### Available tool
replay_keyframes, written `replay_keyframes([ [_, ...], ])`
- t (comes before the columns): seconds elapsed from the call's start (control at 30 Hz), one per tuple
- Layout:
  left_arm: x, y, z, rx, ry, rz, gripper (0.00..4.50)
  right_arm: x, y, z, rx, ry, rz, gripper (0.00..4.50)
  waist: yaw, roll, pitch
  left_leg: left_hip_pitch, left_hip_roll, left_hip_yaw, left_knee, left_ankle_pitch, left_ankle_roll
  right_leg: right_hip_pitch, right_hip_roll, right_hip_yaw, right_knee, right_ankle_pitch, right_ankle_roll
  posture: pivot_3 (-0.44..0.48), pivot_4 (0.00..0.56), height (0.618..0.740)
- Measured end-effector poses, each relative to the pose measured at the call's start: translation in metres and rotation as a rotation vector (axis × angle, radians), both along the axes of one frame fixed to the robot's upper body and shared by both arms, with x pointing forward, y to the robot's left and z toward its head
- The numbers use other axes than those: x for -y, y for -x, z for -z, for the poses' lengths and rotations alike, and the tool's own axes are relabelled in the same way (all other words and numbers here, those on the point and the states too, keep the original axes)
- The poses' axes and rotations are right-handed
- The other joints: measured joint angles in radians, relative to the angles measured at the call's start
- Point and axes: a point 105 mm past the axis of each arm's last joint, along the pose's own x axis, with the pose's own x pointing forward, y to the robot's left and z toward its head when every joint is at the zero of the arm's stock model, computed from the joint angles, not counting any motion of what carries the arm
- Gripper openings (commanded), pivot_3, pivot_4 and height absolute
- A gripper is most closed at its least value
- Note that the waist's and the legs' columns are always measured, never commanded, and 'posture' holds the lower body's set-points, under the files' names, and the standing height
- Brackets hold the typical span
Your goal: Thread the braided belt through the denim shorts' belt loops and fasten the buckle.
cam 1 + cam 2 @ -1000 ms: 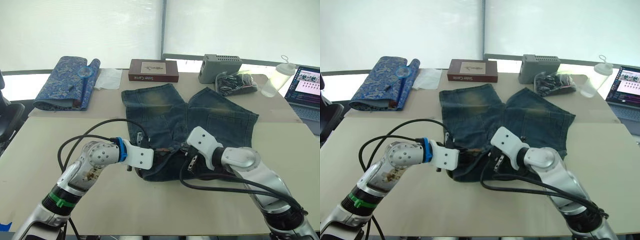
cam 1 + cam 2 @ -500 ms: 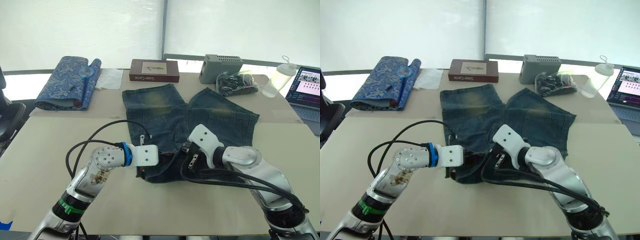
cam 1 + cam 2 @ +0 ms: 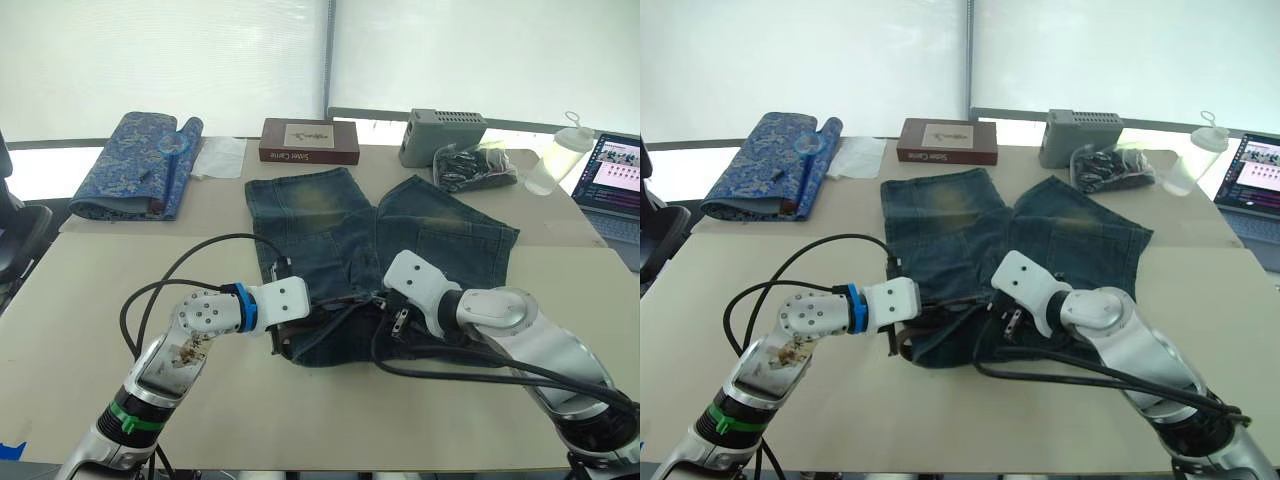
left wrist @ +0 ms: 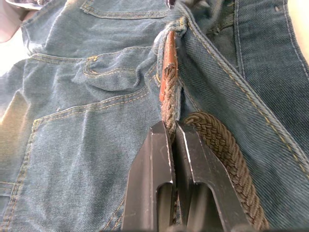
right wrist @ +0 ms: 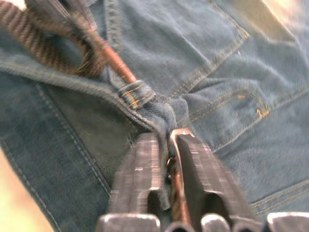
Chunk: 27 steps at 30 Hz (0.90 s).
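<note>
Between both closed tools [image 4: 170, 129] runs the braided belt [image 4: 170, 92].

- An office or lab workroom, set up for robot trials
- A wide beige table [image 3: 560, 260] stands before big windows with white roller blinds [image 3: 170, 50] drawn down
- At the far right edge, an open laptop [image 3: 612, 178] with a lit screen
- Along the far side: a grey device box [image 3: 440, 133], a bag of black cables [image 3: 475, 165], a plastic cup [image 3: 542, 175], a brown box [image 3: 308, 141]
- At the far left, a blue fabric roll [image 3: 135, 165]
</note>
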Motion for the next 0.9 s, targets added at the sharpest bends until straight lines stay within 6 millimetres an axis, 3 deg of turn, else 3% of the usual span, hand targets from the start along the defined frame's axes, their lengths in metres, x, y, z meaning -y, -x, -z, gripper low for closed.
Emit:
replay_keyframes([
  [0.07, 0.002, 0.001, 0.0, 0.021, -0.01, 0.013, 0.0, -0.003, -0.001, -0.002, 0.039, 0.009, -0.018, 2.7, 0.0, 0.0, 0.0, 0.0, 0.0, 0.0, 0.0, 0.0, 0.0, 0.0, 0.0, 0.0, 0.0, 0.0, 0.0, 0.0, 0.15, 0.74],
  [0.33, 0.007, 0.002, 0.007, 0.081, -0.073, 0.052, 0.0, -0.008, -0.002, 0.006, 0.087, 0.073, -0.077, 2.7, 0.001, 0.0, 0.0, 0.0, 0.0, 0.0, 0.0, 0.0, 0.0, 0.0, 0.0, 0.0, 0.0, 0.0, 0.0, 0.0, 0.15, 0.74],
  [0.6, 0.005, -0.005, 0.005, 0.11, -0.101, 0.05, 0.0, -0.006, -0.002, 0.009, 0.086, 0.11, -0.094, 0.12, 0.001, 0.0, 0.0, 0.0, 0.0, 0.001, 0.0, 0.0, 0.0, 0.0, 0.0, 0.0, 0.0, 0.0, 0.0, 0.0, 0.15, 0.74],
  [0.9, 0.007, -0.008, 0.0, 0.131, -0.117, 0.056, 0.0, -0.009, 0.0, 0.004, 0.076, 0.112, -0.102, 0.05, 0.001, 0.0, 0.0, 0.0, 0.0, 0.001, 0.0, 0.0, 0.0, 0.0, 0.0, 0.0, 0.0, 0.0, 0.0, 0.0, 0.15, 0.74],
])
